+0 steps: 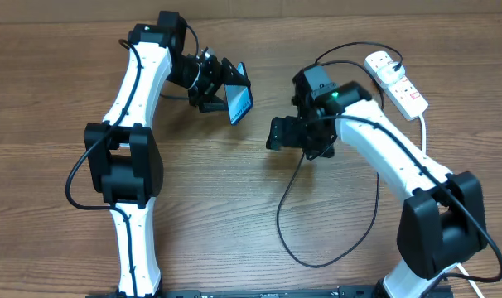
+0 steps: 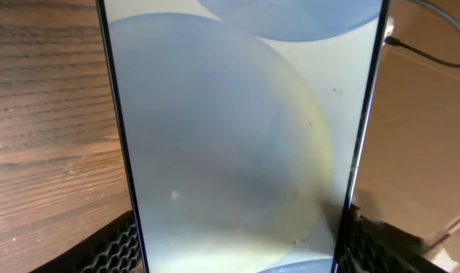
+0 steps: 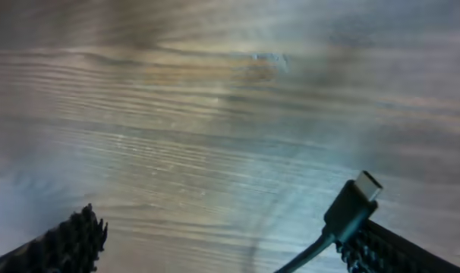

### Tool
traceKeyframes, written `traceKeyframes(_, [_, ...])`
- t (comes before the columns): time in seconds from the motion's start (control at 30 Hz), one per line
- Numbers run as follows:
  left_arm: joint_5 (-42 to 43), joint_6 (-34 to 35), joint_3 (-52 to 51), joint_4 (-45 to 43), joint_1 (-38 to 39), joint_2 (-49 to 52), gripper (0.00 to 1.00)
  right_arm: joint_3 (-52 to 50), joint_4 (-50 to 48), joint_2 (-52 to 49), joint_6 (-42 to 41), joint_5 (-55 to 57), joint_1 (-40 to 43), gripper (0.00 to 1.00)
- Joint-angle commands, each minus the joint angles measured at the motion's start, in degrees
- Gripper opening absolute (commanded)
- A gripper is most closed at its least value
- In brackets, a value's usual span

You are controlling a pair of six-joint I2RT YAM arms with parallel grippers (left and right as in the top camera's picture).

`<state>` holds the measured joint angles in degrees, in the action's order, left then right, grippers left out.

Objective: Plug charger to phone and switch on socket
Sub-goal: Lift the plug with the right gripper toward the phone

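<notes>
We see the left tool [image 1: 222,87] clamped on the phone [image 1: 240,103], holding it on edge above the desk [image 1: 234,190], screen facing back toward the tool. In the left wrist view the phone [image 2: 237,144] fills the frame between the fingers [image 2: 112,246].

Right tool [image 1: 276,134] sits near the phone with bare desk between them. In the right wrist view its fingers [image 3: 63,243] stand wide apart; the charger's connector tip [image 3: 355,203] lies against the right-hand finger, not clamped.

Charger [image 1: 288,223] cable loops across the desk under and in front of the right arm, then runs back toward the socket [image 1: 396,81]. Socket lies at the far right of the desk, behind the right arm and well apart from the phone, thick white cord [image 1: 422,128] trailing beside the arm. We can't tell the switch positions.
</notes>
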<state>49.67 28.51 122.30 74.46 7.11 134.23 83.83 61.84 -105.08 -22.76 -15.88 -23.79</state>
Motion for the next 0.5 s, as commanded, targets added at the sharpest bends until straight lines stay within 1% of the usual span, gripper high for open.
traceKeyframes(0.0, [-0.37, -1.53, 1.70, -0.07, 0.44, 0.07, 0.71, 4.74, 2.73, 0.81, 3.08, 4.66, 0.72, 1.00])
traceKeyframes(0.03, [-0.37, -1.53, 1.70, -0.11, 0.44, 0.07, 0.71, 5.51, 3.50, 0.81, 2.91, 7.37, 0.72, 1.00])
traceKeyframes(0.07, [-0.37, -1.53, 1.70, -0.11, 0.44, 0.07, 0.71, 6.97, 5.09, 0.81, 0.85, 12.24, 0.72, 1.00])
traceKeyframes(0.13, [-0.37, -1.53, 1.70, -0.09, 0.44, 0.07, 0.71, 8.96, 6.75, 0.81, -1.09, 16.63, 0.72, 1.00])
traceKeyframes(0.27, [-0.37, -1.53, 1.70, -0.11, 0.44, 0.07, 0.71, 10.73, 7.96, 0.81, -0.92, 21.42, 0.72, 1.00])
traceKeyframes(0.3, [-0.35, -1.53, 1.73, -0.11, 0.44, 0.07, 0.71, 10.64, 8.22, 0.79, 0.68, 20.26, 0.72, 1.00])
traceKeyframes(0.4, [-0.35, -1.53, 1.70, -0.09, 0.44, 0.07, 0.71, 10.36, 9.33, 0.59, 15.37, 8.55, 0.68, 1.00])
traceKeyframes(0.43, [-0.35, -1.53, 1.73, -0.09, 0.44, 0.07, 0.71, 10.29, 9.38, 0.57, 15.08, 10.86, 0.68, 1.00])
traceKeyframes(0.47, [-0.35, -1.53, 1.70, -0.11, 0.44, 0.07, 0.71, 10.29, 10.08, 0.57, 7.87, 20.48, 0.68, 1.00])
